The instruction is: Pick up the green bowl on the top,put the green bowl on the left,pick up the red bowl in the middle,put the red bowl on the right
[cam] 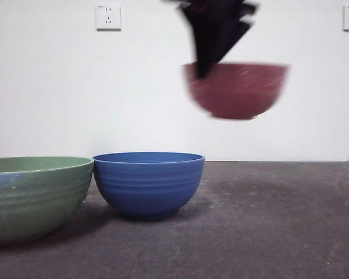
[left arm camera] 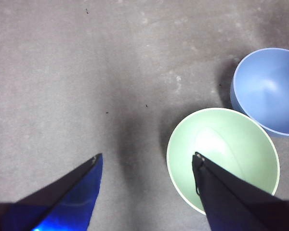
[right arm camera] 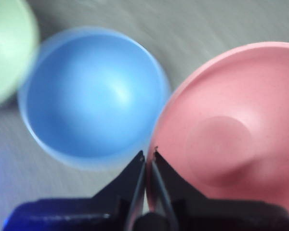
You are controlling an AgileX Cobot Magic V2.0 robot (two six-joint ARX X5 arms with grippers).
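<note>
We log: right gripper (right arm camera: pixel 148 155) fingers pinching red bowl (cam: pixel 238 88) rim, aloft; left gripper (left arm camera: pixel 147 161) fingers spread above green bowl (left arm camera: pixel 221 154).

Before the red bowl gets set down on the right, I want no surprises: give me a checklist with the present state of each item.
1. Right pincer pinching the red bowl at its rim: ok.
2. Red bowl lifted off the table, to the right of the blue bowl: ok.
3. Green bowl already resting on the table, beside the blue bowl: ok.
4. Left pincer open, holding nothing, above the green bowl: ok.
5. Grip secure on the moving bowl: cannot tell, picture blurred.
</note>
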